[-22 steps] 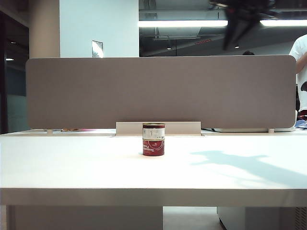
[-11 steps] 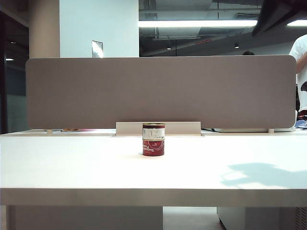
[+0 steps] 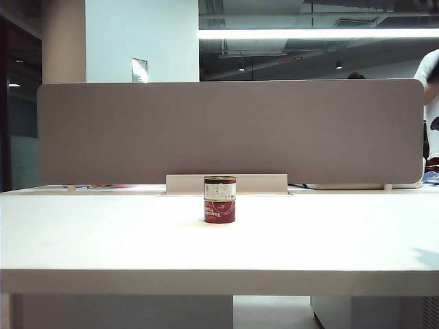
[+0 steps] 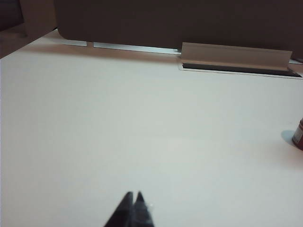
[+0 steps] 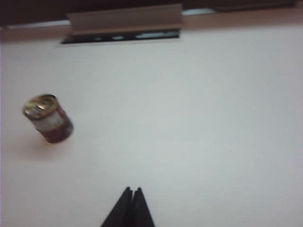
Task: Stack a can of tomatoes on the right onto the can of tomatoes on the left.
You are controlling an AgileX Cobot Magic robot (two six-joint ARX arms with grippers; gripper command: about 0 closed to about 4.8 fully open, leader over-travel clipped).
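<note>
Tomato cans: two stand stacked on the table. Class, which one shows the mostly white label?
The upper can, sitting on the red-labelled lower can. Both grippers, left and right, are shut, away from them.

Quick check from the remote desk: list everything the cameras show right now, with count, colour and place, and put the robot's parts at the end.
Tomato cans, red-labelled metal: 2, stacked; upper can with pale label band on lower can, mid-table near the back.
White table: 1, fills the foreground.
Grey-brown fabric divider panel: 1, upright along the table's far edge.
Pale metal cable-tray flap: 1, behind the cans at the divider's foot.
Person in white shirt: 1, partly visible, far right beyond the divider.
Ceiling strip light: 1, white, background.
Left gripper: 1, black, shut, empty, above bare table well clear of the cans.
Right gripper: 1, black, shut, empty, above the table, away from the stack.
</note>
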